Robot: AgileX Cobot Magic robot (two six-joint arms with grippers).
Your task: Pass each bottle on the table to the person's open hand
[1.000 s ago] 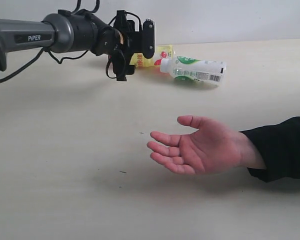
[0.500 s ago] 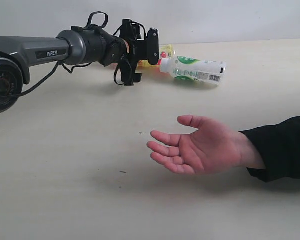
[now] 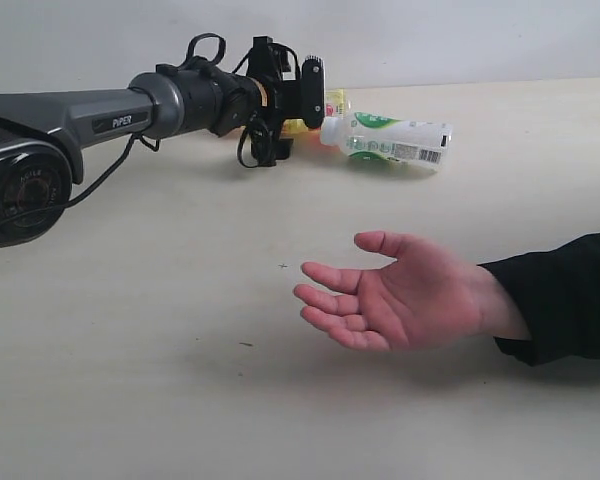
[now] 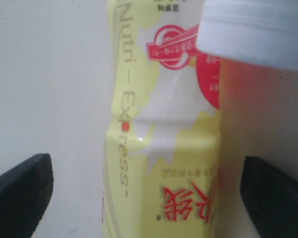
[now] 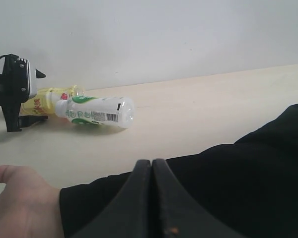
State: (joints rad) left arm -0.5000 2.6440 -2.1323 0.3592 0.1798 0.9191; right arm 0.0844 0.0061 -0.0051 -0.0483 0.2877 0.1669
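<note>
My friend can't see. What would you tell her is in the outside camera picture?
The left gripper, open, reaches for a yellow bottle lying at the back of a pale table, beside a white bottle with a green label, also lying down. Nearer, a person's open hand waits palm up.

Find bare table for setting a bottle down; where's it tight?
Free: table between the open hand and the near edge; the wide stretch between the hand and the left gripper; beyond the base of the white green-label bottle. Tight: left gripper straddling the yellow bottle, white bottle's cap alongside.
</note>
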